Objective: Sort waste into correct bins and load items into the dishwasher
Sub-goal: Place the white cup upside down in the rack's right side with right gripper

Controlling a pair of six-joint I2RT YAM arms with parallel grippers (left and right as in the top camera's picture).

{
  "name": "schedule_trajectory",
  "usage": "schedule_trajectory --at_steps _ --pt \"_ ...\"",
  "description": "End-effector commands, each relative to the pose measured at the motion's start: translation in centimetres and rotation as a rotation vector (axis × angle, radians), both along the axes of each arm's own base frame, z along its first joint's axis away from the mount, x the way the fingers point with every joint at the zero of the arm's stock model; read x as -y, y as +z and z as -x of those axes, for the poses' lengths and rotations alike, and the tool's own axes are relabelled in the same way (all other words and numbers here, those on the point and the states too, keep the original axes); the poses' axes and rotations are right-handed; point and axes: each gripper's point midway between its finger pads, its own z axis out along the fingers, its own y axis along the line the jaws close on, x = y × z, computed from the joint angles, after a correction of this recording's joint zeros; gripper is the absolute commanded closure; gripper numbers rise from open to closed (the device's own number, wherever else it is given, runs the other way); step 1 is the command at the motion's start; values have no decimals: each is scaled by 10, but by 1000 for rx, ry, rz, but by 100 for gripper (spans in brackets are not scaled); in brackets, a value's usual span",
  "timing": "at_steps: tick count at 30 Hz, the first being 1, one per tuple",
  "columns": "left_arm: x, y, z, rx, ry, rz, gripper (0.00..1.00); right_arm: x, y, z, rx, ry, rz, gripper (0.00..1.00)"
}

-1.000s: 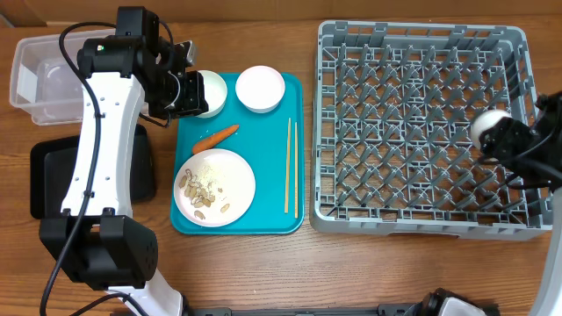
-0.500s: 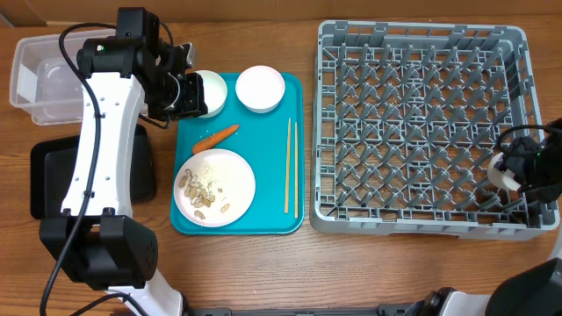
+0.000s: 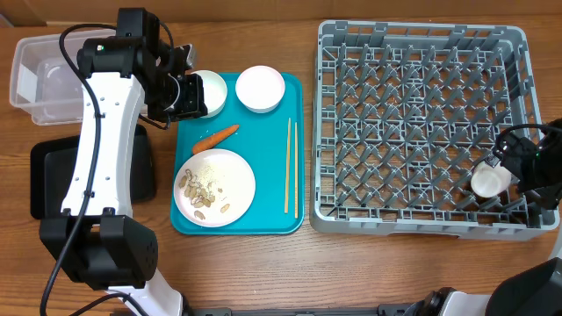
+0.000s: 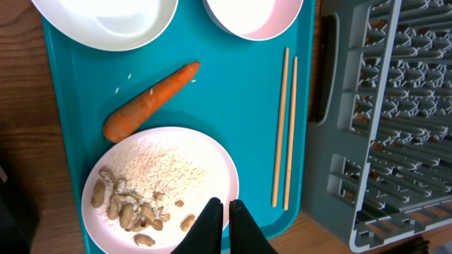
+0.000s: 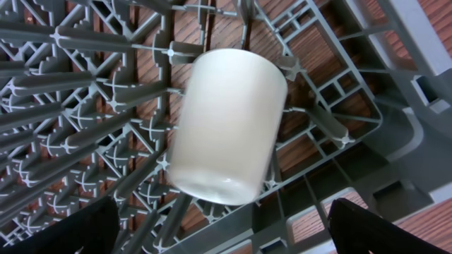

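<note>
1. Your right end effector (image 5: 224,219) stood with its fingers wide apart and nothing touching either of them.
2. The small white cup (image 5: 229,123) lay tilted on its side just ahead of that end effector, in the gap between the spread fingers and free of both.
3. The cup rested on the lattice and pegs of the large square grey plastic dish rack (image 3: 413,114), in the rack's corner nearest your right end effector.
4. Your left end effector (image 4: 226,222) had its fingers pressed together with nothing between them.
5. In the left wrist view, those closed tips showed in front of the near rim of the round white plate (image 4: 212,162), which carried beige crumbs (image 4: 162,173) and nut-like scraps (image 4: 123,208).
6. Beyond the plate from the left end effector, the small orange carrot (image 4: 148,102) lay aslant on the teal tray (image 4: 240,92).
7. Farther out than the carrot sat two round white bowls (image 4: 106,21) (image 4: 254,14), side by side on the tray.
8. The pair of thin wooden chopsticks (image 4: 284,127) lay parallel on the tray, off to the rack's side of the left end effector.
9. The clear plastic rectangular tub (image 3: 39,75) and the shallow black rectangular plastic tray (image 3: 53,175) sat on the table (image 3: 263,272), on the far side of your left arm from the teal tray.
</note>
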Motion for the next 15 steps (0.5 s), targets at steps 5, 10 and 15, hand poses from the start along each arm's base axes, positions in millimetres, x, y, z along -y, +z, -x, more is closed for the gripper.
schedule_trajectory --at_steps 5,10,15 --pt "-2 11 4 18 7 -3 91 -18 8 -19 109 22 -109 0" --pt "-3 10 6 13 0 -8 89 -38 16 -31 192 104 -208 0" --pt "-2 11 5 19 -2 -8 85 -46 24 -31 220 128 -226 4"
